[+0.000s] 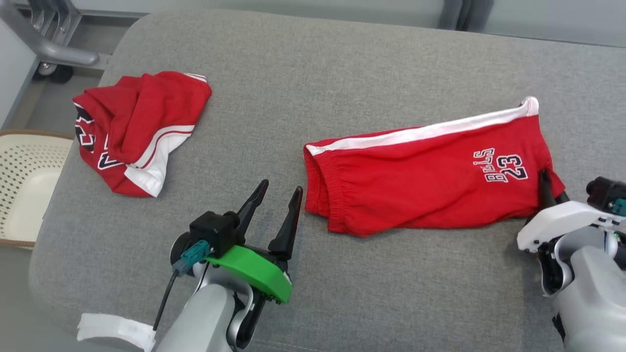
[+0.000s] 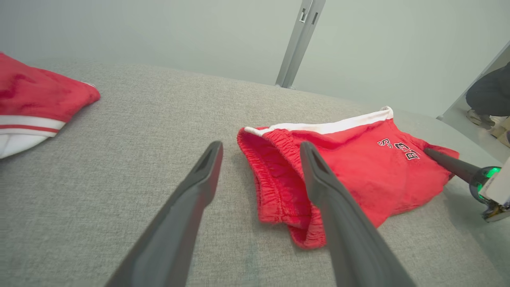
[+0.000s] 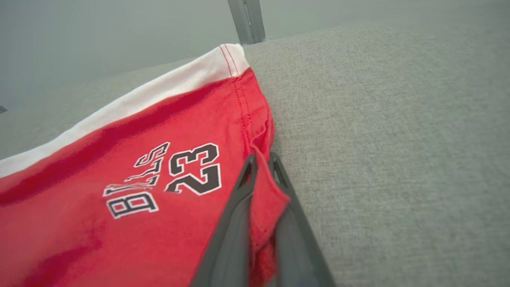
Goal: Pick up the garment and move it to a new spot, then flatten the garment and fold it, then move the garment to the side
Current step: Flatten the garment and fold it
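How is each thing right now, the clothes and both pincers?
red shorts: lying flat, one hem corner pinched.
red jersey: crumpled in a heap, untouched.
left pincer: open, holding nothing.
right pincer: shut on the red shorts' hem corner.

The shorts (image 1: pixel 420 186) are bright red, with a white band along one edge, a black 23 edged in white, and white letters edged in black. The other garment (image 1: pixel 142 122) is the same red, with white panels, thin red-and-white trim and black-and-white figures. The cushion (image 1: pixel 342 73) is plain mottled grey. The basket (image 1: pixel 24 166) is cream, pierced in a diamond pattern, with a brown rim. The left gripper (image 1: pixel 281 186) has black fingers above a green collar. The right gripper (image 1: pixel 544 178) has dark fingers and a white housing.
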{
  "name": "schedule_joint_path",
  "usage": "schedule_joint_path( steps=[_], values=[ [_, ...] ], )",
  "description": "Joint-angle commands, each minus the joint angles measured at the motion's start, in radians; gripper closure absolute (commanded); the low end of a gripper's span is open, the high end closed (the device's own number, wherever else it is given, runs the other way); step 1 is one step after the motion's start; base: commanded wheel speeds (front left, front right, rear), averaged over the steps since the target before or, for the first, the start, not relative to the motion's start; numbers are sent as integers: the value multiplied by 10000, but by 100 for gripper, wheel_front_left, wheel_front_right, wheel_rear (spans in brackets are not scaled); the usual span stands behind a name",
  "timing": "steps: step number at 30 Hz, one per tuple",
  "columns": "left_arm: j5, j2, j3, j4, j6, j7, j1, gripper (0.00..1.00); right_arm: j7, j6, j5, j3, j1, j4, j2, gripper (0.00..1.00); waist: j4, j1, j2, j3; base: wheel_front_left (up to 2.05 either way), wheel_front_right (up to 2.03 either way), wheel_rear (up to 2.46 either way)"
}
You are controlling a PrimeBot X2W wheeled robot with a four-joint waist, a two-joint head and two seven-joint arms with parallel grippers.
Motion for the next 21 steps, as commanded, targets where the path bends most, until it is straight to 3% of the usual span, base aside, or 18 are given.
schedule_joint_path(
  steps=[1, 10, 21],
  values=[
    [90, 75, 45, 16, 20, -5, 156, 0, 2, -17, 45, -28, 221, -95, 5, 100, -373, 0, -1, -440, 0, 0, 0],
    [301, 258, 601, 115, 20, -5, 1060, 0, 2, -17, 5, -270, 1752, -851, 564, 100, -1275, 0, -1, -1542, 0, 0, 0],
    [601, 369, 769, -66, 20, -6, 1978, 0, 2, -17, 119, -626, 2854, -1203, 664, 100, -1539, 0, -1, -2106, 0, 0, 0]
  ],
)
